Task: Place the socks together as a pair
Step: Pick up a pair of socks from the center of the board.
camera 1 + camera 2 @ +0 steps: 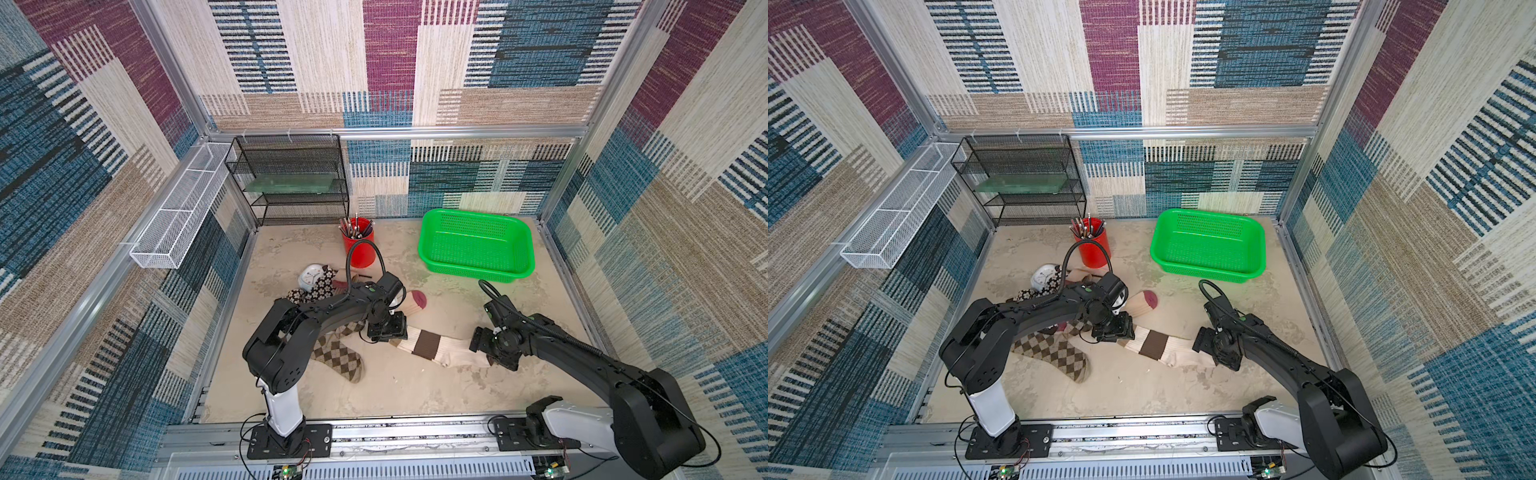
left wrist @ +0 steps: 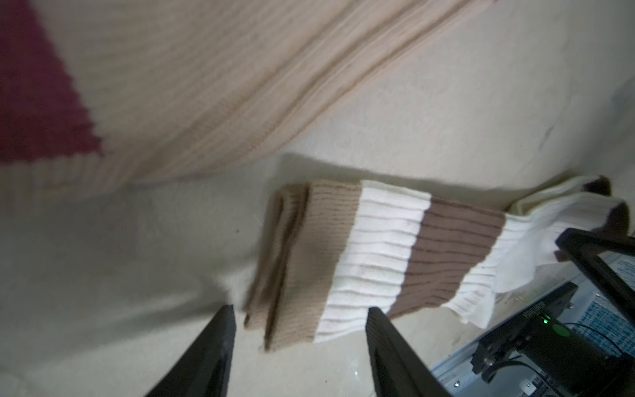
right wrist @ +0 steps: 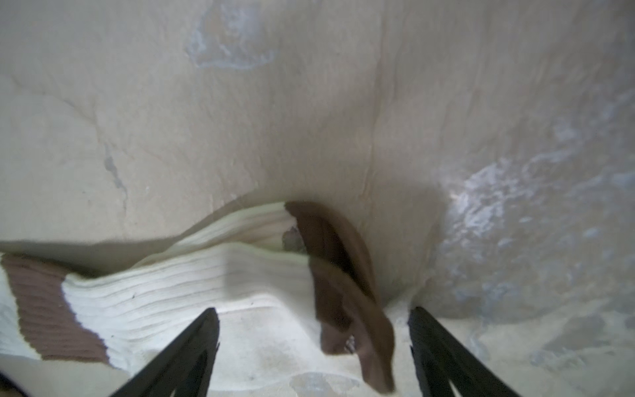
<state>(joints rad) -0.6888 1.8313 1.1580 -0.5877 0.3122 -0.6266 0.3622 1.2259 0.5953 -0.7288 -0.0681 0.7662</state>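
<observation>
Two cream-brown socks [image 1: 432, 347] [image 1: 1154, 344] lie stacked flat across the middle of the table. My left gripper [image 2: 300, 311] is open low over their tan cuff end [image 2: 302, 261], and a corner of the cuff lies between its fingers. At the other end my right gripper [image 3: 314, 311] is open, with the dark brown toe [image 3: 347, 299] loose between its jaws. A beige sock with a maroon toe [image 1: 411, 305] [image 2: 206, 86] lies just behind the left gripper. A brown-tan argyle sock [image 1: 338, 357] lies under the left arm. A dark flowered sock [image 1: 316, 286] is further back.
A green basket [image 1: 476, 245] stands at the back right. A red cup of pens [image 1: 359, 245] is at the back centre, with a black mesh shelf [image 1: 291, 178] behind it. A white wire tray [image 1: 183, 212] hangs on the left wall. A small white clock [image 1: 309, 276] lies by the flowered sock.
</observation>
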